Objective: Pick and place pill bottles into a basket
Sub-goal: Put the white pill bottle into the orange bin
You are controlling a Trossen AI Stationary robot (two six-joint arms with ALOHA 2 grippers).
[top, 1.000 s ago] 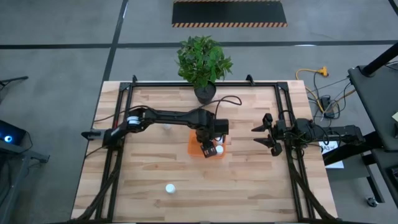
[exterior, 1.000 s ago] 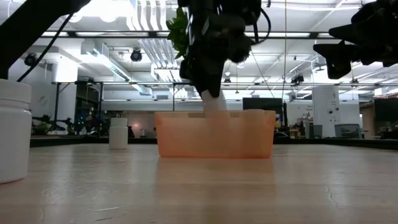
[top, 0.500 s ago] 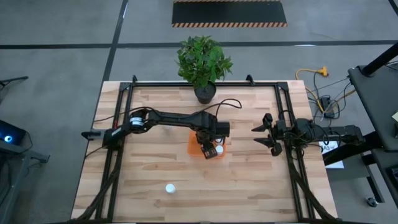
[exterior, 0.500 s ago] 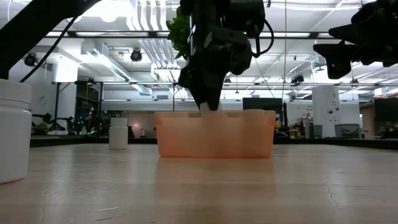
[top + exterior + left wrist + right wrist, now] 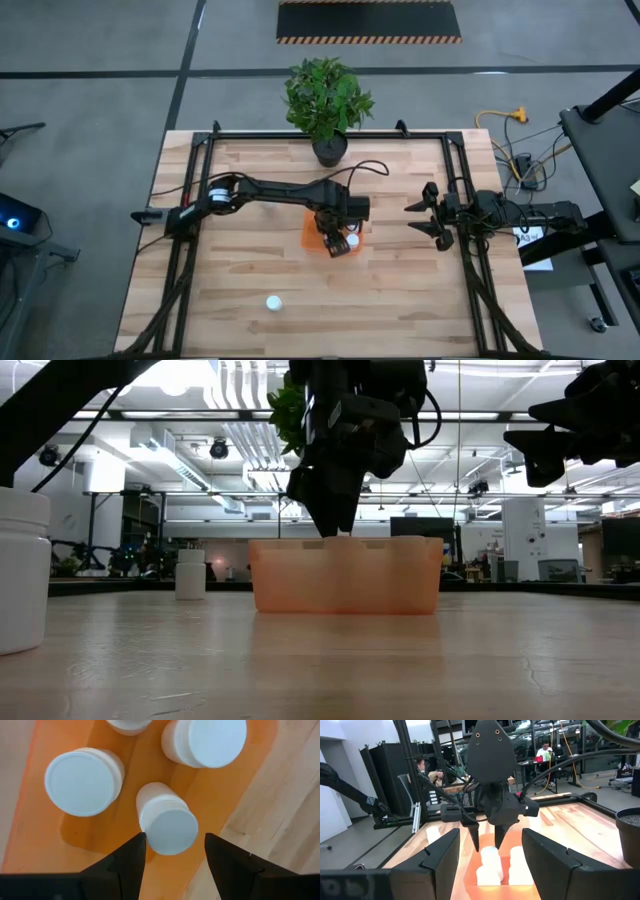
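Your left fingers [image 5: 172, 852] stand apart around a bottle [image 5: 167, 822] in the basket [image 5: 45, 835]; lifting crooked could tip it over.

Grey concrete floor [image 5: 90, 90] around light wood plank table [image 5: 400, 300]. Hazard-striped black mat [image 5: 368, 21] beyond potted plant [image 5: 326, 98]. Yellow cable [image 5: 500, 118] beside table. Overhead ducts, strip lights [image 5: 240, 400] above; seated people at desks [image 5: 546, 751] behind.

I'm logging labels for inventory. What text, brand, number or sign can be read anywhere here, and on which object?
None can be read.
The pill bottles in the basket: plain white caps and sides, no label showing.
White sheet by the right arm's base: dark marks, too small to read.
Black floor mat with striped edge: no words.
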